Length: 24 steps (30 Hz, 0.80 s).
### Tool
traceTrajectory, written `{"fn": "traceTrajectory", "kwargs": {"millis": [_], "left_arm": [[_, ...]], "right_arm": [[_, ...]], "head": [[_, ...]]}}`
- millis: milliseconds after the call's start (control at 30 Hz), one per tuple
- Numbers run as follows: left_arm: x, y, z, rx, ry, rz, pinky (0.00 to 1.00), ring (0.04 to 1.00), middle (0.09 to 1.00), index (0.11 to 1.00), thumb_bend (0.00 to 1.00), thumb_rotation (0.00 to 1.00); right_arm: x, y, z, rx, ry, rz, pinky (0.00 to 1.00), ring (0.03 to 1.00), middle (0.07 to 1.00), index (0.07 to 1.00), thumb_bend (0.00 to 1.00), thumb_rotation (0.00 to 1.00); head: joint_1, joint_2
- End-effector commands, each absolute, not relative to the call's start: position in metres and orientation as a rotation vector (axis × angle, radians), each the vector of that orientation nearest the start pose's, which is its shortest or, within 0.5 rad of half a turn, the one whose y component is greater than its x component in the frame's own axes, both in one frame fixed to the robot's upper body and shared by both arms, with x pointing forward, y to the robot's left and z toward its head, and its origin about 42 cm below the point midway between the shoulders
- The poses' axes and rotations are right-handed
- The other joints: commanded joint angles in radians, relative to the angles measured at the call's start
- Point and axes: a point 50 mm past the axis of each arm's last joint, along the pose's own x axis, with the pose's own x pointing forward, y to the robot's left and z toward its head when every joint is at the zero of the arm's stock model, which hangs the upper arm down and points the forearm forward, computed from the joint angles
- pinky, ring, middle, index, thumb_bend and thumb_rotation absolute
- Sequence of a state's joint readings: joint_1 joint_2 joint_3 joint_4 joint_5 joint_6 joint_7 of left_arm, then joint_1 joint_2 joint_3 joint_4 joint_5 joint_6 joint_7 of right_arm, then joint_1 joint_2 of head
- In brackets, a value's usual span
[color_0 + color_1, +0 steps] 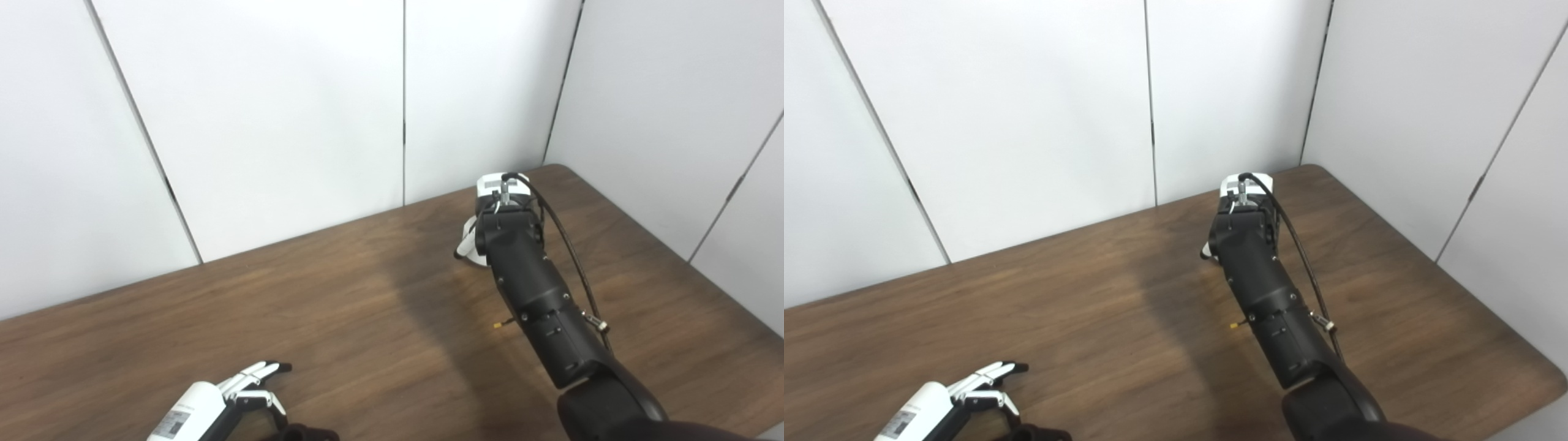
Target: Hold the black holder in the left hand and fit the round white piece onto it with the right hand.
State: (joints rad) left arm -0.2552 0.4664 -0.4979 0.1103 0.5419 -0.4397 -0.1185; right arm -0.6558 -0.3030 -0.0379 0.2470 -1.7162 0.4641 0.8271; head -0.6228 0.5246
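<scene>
Black holder (300, 433) barely shows: only a dark rounded shape at the bottom edge of both views, just beside and partly beneath our left hand (242, 392). We cannot make out its form, nor whether the fingers touch it. It looks like hard moulded plastic, so we judge it light and stiff, best taken around its body with the mating face left free.

Our left hand hangs low over the brown wood-grain table (343, 306), its white and black fingers (263, 369) spread apart and holding nothing that we can see.

Further out, toward the far right corner, the round white plastic piece (470, 236) peeks from under our right hand (501, 202). Only a pale curved edge shows to the left of the black wrist, resting on the table. We judge it light, rigid and probably smooth, so it could slip; a grip across its rim from opposite sides seems the safest hold, keeping its underside clear for the fit.

Our right hand is reached far across, and the black forearm (539, 306) hides the fingers. One white finger with a black tip (463, 248) points down near the piece, but whether the hand has closed on it we cannot tell.

A small yellowish tip sticks out from the forearm on a thin dark stem; it is too small to identify.

White wall panels (275, 110) stand behind the table.
</scene>
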Motion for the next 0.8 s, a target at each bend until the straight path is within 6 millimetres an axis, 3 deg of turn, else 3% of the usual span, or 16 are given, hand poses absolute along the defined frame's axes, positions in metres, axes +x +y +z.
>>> {"fn": "traceTrajectory", "kwargs": {"millis": [0, 233, 467, 667, 767], "left_arm": [[0.298, 0.226, 0.092, 1.077, -0.300, -0.921, 0.76, 0.923, 0.910, 0.489, 0.52, 0.05], [0.297, 0.224, 0.095, 1.075, -0.309, -0.919, 0.75, 0.914, 0.903, 0.489, 0.52, 0.05], [0.297, 0.222, 0.100, 1.071, -0.304, -0.919, 0.74, 0.907, 0.899, 0.489, 0.52, 0.05], [0.296, 0.223, 0.100, 1.066, -0.310, -0.920, 0.73, 0.899, 0.900, 0.489, 0.52, 0.05], [0.296, 0.223, 0.099, 1.064, -0.312, -0.919, 0.73, 0.898, 0.899, 0.489, 0.52, 0.05]], "right_arm": [[0.467, -0.313, 0.299, -1.645, 0.639, -0.285, 0.51, 0.637, 0.696, 0.716, 0.66, 0.70], [0.467, -0.315, 0.307, -1.638, 0.640, -0.284, 0.54, 0.673, 0.742, 0.721, 0.76, 0.89], [0.464, -0.315, 0.312, -1.640, 0.619, -0.278, 0.50, 0.647, 0.722, 0.693, 0.78, 0.85], [0.463, -0.315, 0.314, -1.653, 0.638, -0.257, 0.48, 0.629, 0.704, 0.687, 0.82, 0.90], [0.461, -0.317, 0.315, -1.658, 0.642, -0.252, 0.43, 0.611, 0.749, 0.868, 0.89, 0.91]], "head": [[0.000, 0.002], [0.004, 0.004], [0.012, 0.010], [0.016, 0.012], [0.016, 0.012]]}}
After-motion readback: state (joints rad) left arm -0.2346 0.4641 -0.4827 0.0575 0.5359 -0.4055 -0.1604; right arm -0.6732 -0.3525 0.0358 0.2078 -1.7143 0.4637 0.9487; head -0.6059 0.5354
